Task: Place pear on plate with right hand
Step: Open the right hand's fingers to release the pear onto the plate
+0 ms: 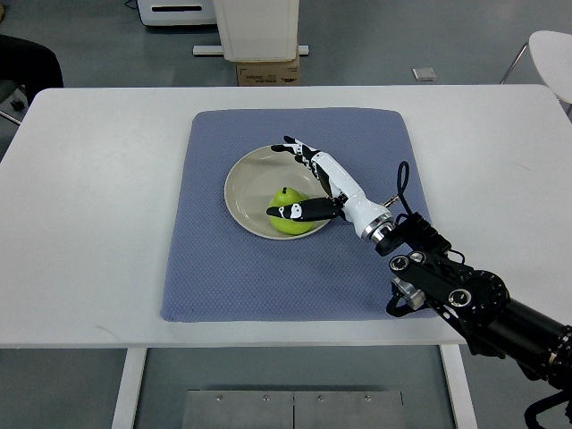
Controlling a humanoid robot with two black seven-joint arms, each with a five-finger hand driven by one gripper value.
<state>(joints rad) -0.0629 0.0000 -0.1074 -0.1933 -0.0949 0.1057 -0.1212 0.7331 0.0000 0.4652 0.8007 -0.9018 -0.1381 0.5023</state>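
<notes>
- A white table (pixel 89 223) fills most of the frame, on a grey floor; a blue-grey mat (pixel 223 277) lies across its middle.
- Along the top edge stand a white cabinet base (pixel 259 27) with a cardboard box (pixel 266 71) under it, and a white appliance (pixel 177 11) at the upper left; part of a white chair (pixel 550 54) shows at the upper right, something dark at the upper left edge.
- A cream plate (pixel 246 183) sits on the mat, just above the frame's centre.
- The green pear (pixel 288 219) lies on the plate, in its lower right part, stem end pointing up the frame.
- The right hand (pixel 308 179) reaches in from the lower right on a black arm — white palm, black-tipped fingers.
- Its thumb (pixel 299 211) lies across the top of the pear, touching it; the other fingers (pixel 293 147) stretch out straight over the plate's upper right rim, held apart from the fruit — spread rather than closed around it.
- No left arm shows.
</notes>
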